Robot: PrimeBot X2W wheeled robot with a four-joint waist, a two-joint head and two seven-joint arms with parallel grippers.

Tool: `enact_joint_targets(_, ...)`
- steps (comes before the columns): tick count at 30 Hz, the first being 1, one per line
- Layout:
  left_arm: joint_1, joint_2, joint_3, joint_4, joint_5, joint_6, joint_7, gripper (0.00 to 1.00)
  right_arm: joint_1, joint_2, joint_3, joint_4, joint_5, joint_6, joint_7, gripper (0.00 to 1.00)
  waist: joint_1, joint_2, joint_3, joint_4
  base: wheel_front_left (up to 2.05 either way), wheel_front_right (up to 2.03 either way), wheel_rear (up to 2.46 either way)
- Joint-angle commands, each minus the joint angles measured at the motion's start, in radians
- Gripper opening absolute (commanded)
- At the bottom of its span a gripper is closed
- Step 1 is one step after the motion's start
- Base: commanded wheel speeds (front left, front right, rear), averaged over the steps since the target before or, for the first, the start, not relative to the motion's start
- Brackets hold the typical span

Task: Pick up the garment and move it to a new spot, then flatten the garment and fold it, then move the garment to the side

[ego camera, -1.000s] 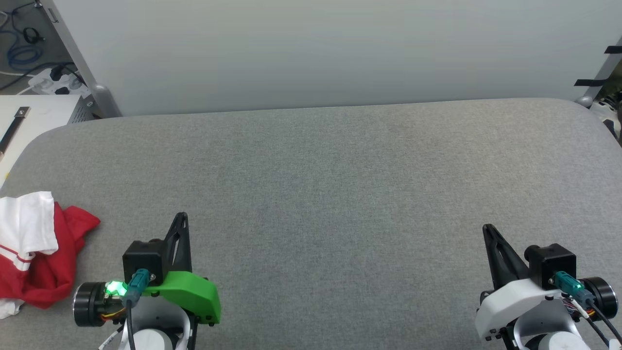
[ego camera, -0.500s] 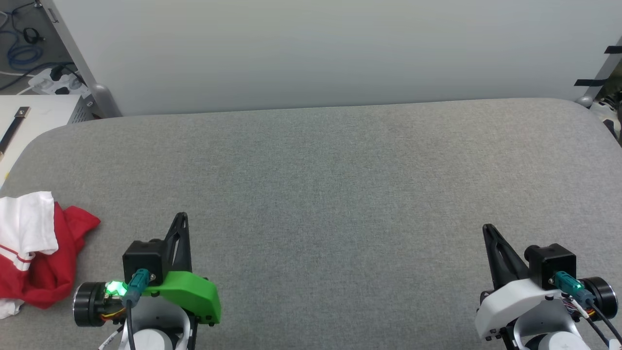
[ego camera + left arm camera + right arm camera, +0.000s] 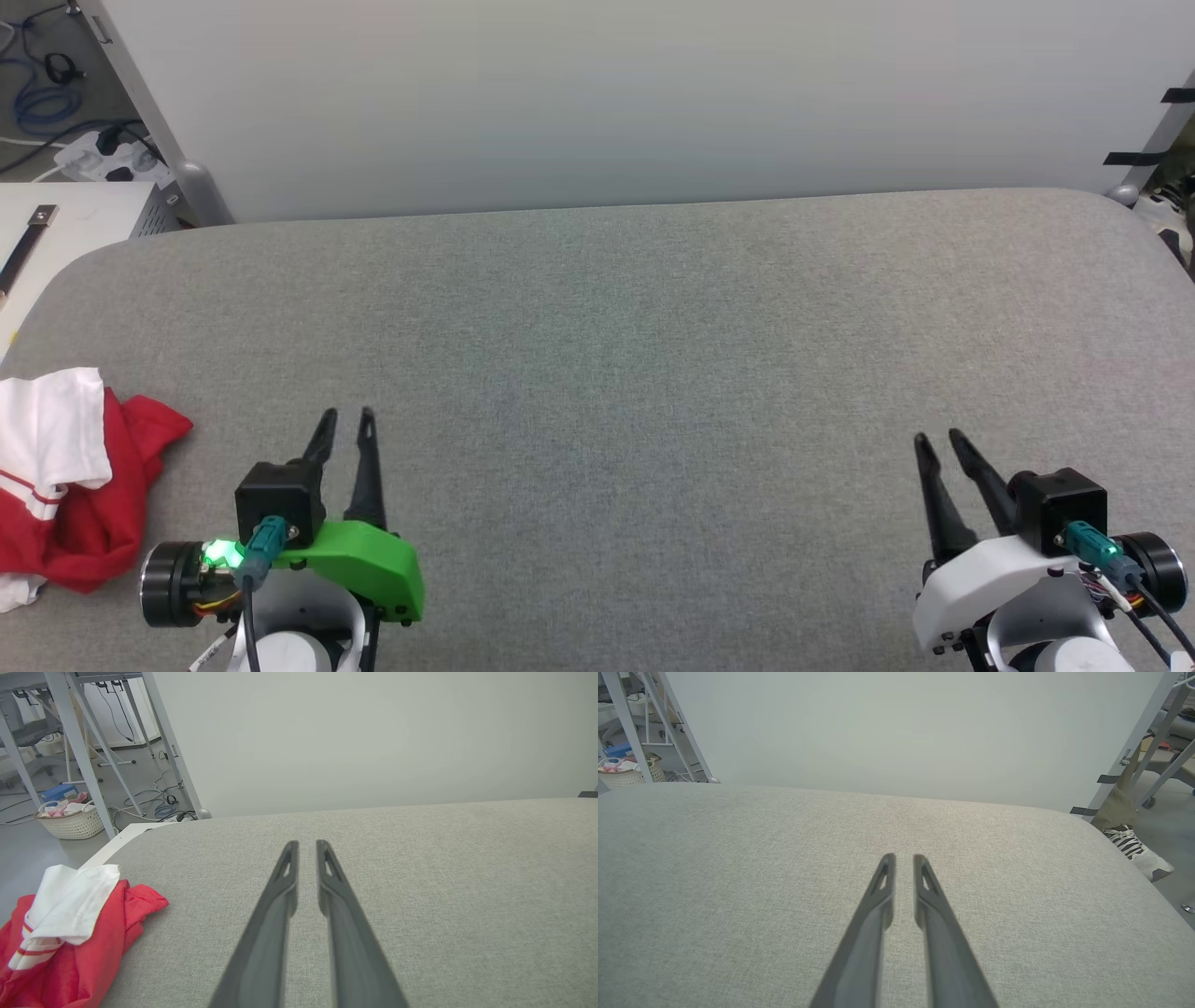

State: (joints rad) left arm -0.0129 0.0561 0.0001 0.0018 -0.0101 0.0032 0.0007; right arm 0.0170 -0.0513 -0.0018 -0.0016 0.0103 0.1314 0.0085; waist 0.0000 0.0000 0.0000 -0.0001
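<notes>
The garment (image 3: 70, 495) lies crumpled at the tabletop's (image 3: 653, 355) left edge, not yet lifted. The left claw (image 3: 347, 415) is near the garment, the right claw (image 3: 936, 437) well apart from it. Both are slightly parted and empty, apparently readied for pick-up. No obstruction noted between the garment and the left claw. A wicker basket (image 3: 70, 822) stands on the floor beyond the garment.

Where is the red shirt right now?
In the head view, the garment lies crumpled at the grey surface's left edge, just left of the left gripper and apart from it.
</notes>
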Motion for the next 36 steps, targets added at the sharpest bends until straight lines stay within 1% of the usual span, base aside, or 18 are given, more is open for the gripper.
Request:
enact_joint_targets(1, 0.000, 0.000, 0.000, 0.000, 0.000, 0.000, 0.000, 1.00, 0.000, 0.000, 0.000, 0.000, 0.000, 0.000, 0.000, 1.00, 0.0000, 0.0000, 0.000, 0.000, 0.00, 0.00, 0.00)
enact_joint_targets(36, -0.005, -0.002, -0.029, 0.051, -0.056, -0.019, -0.071, 1.00, -0.003, 0.000, -0.014, 0.009, 0.095, 0.000, -0.069, 1.00, 0.0000, 0.0000, -0.009, -0.001, 0.00, 0.00, 0.00)
